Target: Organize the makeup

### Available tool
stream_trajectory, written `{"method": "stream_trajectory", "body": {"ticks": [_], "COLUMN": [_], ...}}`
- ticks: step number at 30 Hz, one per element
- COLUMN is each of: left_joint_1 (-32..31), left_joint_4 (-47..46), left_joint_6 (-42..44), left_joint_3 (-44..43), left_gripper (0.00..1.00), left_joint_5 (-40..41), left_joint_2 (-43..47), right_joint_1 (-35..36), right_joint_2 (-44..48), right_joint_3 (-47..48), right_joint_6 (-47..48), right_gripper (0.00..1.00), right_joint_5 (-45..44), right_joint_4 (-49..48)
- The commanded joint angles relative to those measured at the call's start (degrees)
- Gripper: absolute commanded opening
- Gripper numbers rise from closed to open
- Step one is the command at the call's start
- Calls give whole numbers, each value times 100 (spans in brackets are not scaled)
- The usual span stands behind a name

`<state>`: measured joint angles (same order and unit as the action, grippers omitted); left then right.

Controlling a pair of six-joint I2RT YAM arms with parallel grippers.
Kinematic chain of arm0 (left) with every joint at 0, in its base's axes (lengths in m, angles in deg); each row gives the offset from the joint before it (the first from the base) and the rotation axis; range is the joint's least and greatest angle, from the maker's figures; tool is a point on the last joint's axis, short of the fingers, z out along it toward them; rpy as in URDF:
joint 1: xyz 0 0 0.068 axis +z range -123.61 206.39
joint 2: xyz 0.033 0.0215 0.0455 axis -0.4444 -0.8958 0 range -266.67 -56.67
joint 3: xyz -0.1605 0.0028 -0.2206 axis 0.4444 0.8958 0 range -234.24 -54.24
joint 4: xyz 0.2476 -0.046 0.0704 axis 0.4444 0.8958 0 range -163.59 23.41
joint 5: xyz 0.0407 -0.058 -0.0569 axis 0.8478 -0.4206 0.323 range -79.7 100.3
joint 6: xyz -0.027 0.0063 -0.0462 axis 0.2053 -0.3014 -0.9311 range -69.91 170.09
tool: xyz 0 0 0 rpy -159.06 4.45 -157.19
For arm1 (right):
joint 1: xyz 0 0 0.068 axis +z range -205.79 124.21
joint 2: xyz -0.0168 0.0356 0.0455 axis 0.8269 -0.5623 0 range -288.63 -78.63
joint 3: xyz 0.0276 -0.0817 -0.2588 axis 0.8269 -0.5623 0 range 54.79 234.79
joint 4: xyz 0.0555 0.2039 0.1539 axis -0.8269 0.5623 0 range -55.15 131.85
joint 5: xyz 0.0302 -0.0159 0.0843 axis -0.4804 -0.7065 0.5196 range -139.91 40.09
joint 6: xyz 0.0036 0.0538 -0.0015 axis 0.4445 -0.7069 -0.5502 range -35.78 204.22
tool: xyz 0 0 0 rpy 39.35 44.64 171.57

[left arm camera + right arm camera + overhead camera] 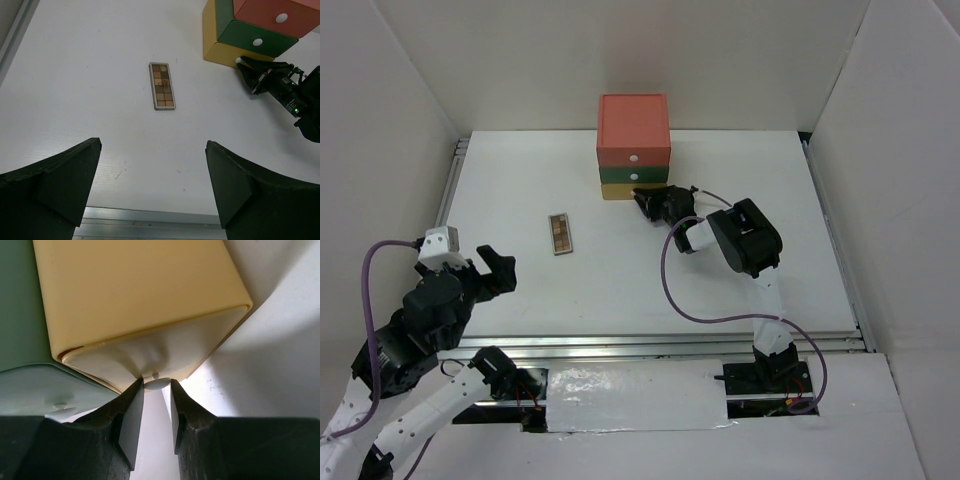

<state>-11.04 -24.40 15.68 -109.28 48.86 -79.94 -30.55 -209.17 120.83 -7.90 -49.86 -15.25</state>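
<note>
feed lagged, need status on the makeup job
Left end effector open, hovering. Right end effector at yellow drawer knob, grip unclear. Brown palette on table, unobstructed.

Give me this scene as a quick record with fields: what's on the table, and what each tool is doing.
box: red, green and yellow drawers stacked, at the far side of the table
palette: brown, lying flat, left of the box and nearer, nothing touching it
left tool: open, empty, on the near side of the palette, pointing toward it
right tool: shut on the white knob of the yellow drawer
other makeup: none in view
</note>
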Motion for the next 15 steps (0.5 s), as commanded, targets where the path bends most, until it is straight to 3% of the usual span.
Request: {"method": "stream_trajectory", "body": {"ticks": [1,10,13,15], "left_joint_1": [-28,-28,-28,-28], "left_joint_4": [-287,-296,-296,-296], "left_joint_6": [154,172,172,181], "left_joint_3": [11,20,20,20], "left_gripper": [99,99,99,99], "left_joint_5": [-69,-95,-95,-95], "left_joint_2": [103,112,121,112], "right_joint_1": [-18,34,34,34], "right_joint_2": [20,152,143,125], "right_joint_3": [190,6,14,110], "right_joint_6": [88,238,212,194], "right_gripper": [33,22,23,30], "right_joint_5": [-146,-287,-261,-243], "right_joint_4": [405,213,264,361]}}
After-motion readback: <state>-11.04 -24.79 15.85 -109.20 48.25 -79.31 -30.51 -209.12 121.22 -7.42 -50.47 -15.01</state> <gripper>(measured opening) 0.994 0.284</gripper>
